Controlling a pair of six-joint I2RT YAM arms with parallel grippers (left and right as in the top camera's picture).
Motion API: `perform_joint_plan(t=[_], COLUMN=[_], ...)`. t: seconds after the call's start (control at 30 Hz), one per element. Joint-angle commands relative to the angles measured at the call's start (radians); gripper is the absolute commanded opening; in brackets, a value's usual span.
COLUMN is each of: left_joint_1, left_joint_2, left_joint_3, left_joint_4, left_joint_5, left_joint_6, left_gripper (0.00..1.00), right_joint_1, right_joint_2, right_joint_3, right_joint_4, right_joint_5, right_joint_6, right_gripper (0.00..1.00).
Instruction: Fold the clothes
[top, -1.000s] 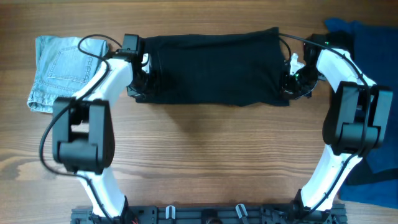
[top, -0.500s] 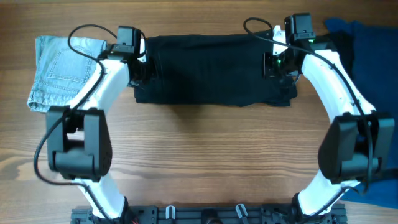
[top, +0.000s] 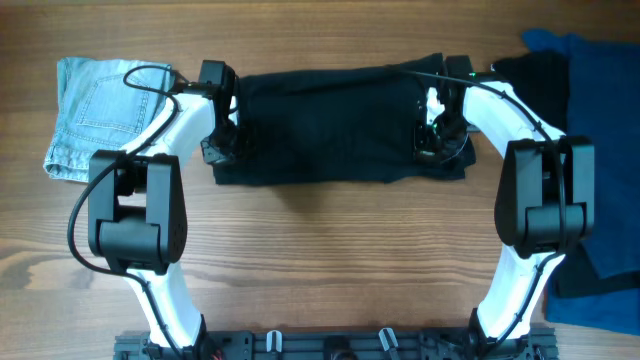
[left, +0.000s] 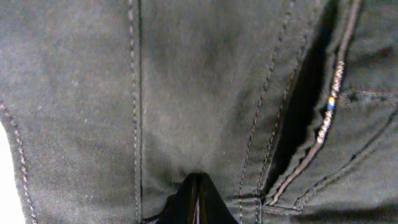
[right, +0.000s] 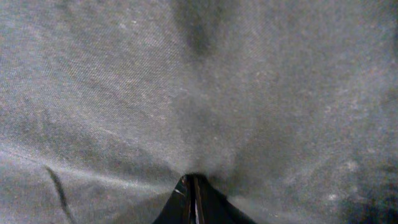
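Note:
The clothes (top: 330, 125), a plain black garment, lie flat in a wide rectangle across the far middle of the table. My left gripper (top: 222, 140) sits at its left end and my right gripper (top: 432, 140) a little inside its right end. Black fabric with stitched seams (left: 134, 93) fills the left wrist view, and the left gripper (left: 198, 186) is shut with cloth gathered at its tips. Smooth black cloth (right: 205, 87) fills the right wrist view, where the right gripper (right: 191, 186) is shut the same way and creases run out from its tips.
A folded light-blue denim piece (top: 95, 115) lies just left of the left arm. A bright blue cloth (top: 605, 60) and a dark cloth (top: 610, 250) cover the table's right edge behind the right arm. The arm bases stand on a rail (top: 330, 345) at the near edge.
The left gripper stayed near the garment's left end, and the right gripper lifted and came back down. The right gripper now sits further inward, and the garment's far edge lies nearer than before.

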Motion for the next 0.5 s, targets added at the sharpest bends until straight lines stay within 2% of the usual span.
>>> perform_joint_plan(t=[0.0,0.2,0.33,0.47], left_joint_1=[0.004,0.004,0.004,0.004], left_joint_2=[0.017,0.017,-0.019,-0.120], left_joint_3=[-0.019,-0.019,0.005,0.074], left_joint_4=[-0.087,-0.135,-0.132,-0.101], left_joint_5=[-0.069,-0.068,-0.064,-0.064], left_joint_6=[-0.034,-0.033,-0.032,-0.033], left_gripper=[0.04,0.04,0.04,0.04], right_joint_1=[0.020,0.102,0.120,0.119], right_joint_2=[0.038,-0.042,-0.243,-0.412], right_joint_3=[-0.084,-0.127,-0.127,-0.126], right_joint_4=[-0.064,-0.129,-0.079,0.016], right_joint_5=[0.034,0.035,0.039,0.042], right_joint_6=[0.040,0.039,-0.018,-0.016], right_gripper=[0.04,0.04,0.04,0.04])
